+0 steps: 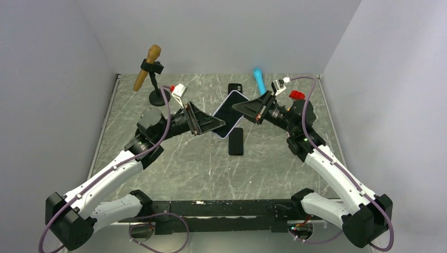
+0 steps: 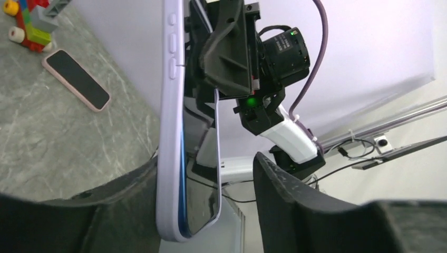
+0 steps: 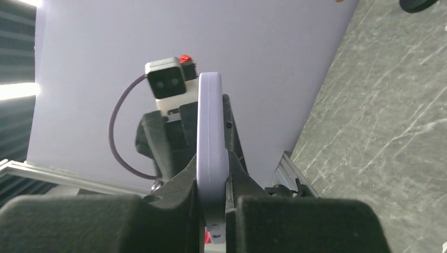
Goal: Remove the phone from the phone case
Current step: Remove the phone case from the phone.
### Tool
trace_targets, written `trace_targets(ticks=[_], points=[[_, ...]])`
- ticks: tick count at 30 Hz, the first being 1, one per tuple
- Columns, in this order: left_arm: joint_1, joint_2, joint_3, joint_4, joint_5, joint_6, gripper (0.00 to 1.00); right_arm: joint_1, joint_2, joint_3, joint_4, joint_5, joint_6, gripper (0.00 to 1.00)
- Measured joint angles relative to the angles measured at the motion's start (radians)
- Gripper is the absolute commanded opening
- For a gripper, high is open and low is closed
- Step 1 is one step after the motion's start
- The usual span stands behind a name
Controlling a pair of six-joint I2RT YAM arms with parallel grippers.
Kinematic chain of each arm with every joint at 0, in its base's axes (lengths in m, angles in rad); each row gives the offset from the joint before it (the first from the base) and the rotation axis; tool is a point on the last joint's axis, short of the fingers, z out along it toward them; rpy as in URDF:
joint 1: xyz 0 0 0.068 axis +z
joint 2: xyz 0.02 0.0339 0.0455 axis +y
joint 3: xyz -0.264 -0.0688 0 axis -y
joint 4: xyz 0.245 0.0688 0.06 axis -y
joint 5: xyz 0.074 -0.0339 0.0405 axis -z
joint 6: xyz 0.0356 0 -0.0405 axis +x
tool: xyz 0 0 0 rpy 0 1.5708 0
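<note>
The phone in its lilac case (image 1: 230,112) is held up off the table between both grippers, tilted. My right gripper (image 1: 246,108) is shut on the case's upper right end; in the right wrist view the case (image 3: 210,132) stands edge-on, pinched between the fingers of that gripper (image 3: 213,184). My left gripper (image 1: 212,125) is at the lower left end. In the left wrist view the case (image 2: 169,158) leans against one finger (image 2: 132,200), while the other finger (image 2: 284,200) stands clear of the dark screen (image 2: 200,179). A blue phone edge shows inside the case rim.
A second dark phone (image 1: 235,141) lies flat just below the held one. A third phone (image 1: 235,88) and a blue object (image 1: 259,79) lie at the back. A microphone on a stand (image 1: 148,67) is back left. Toy bricks (image 2: 29,26) lie nearby.
</note>
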Motion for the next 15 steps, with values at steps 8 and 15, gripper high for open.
trace_targets(ticks=[8, 15], points=[[-0.002, -0.101, 0.061, -0.304, -0.071, 0.161, 0.73, -0.026, -0.052, -0.04, -0.052, 0.011, 0.03, 0.0], [0.004, -0.296, 0.006, -0.45, -0.129, 0.213, 0.57, -0.099, -0.042, -0.058, 0.006, -0.101, 0.105, 0.0]])
